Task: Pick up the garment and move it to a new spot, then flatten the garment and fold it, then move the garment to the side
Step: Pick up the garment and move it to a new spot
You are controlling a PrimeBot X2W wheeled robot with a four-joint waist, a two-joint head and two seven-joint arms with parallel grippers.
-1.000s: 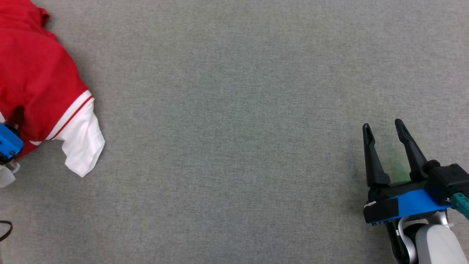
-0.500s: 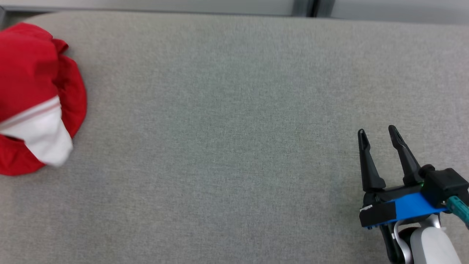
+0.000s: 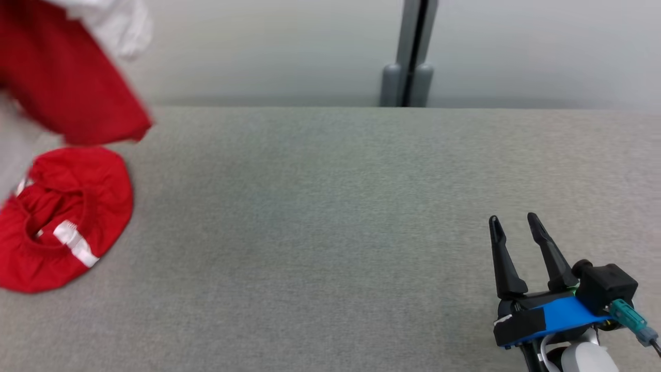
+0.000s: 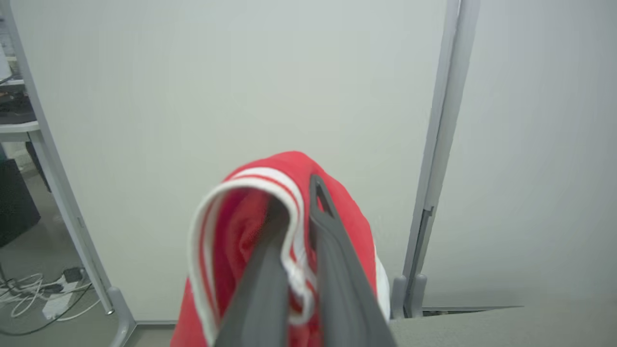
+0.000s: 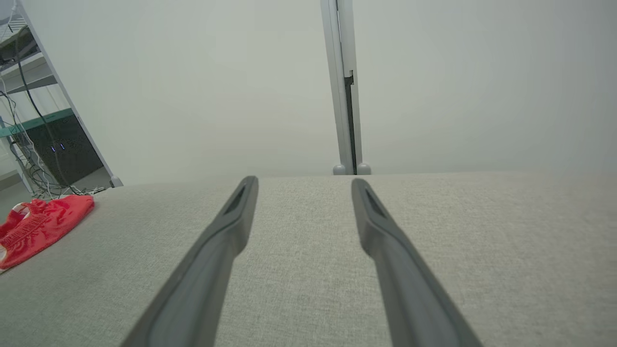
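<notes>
The garment (image 3: 62,77) is red with white trim; it hangs blurred in the air at the head view's top left. Another red garment (image 3: 62,222) lies bunched on the grey table at the left, and appears as a red heap (image 5: 43,224) in the right wrist view. In the left wrist view my left gripper (image 4: 295,202) is shut on a white-edged fold of the garment (image 4: 250,226), held high in front of the wall. My right gripper (image 3: 513,219) is low at the right, open and with nothing in it (image 5: 303,184), far from the cloth.
The grey cloth-covered table (image 3: 330,217) stretches wide between the garment and my right gripper. Behind its far edge stands a pale partition wall with a grey post (image 3: 410,51). Cables and a shelf (image 5: 33,144) lie off the table's left end.
The head camera has tilted up, bringing the far edge and wall into view. The garment has risen from the table at the left. My right gripper stays open and has risen a little.
</notes>
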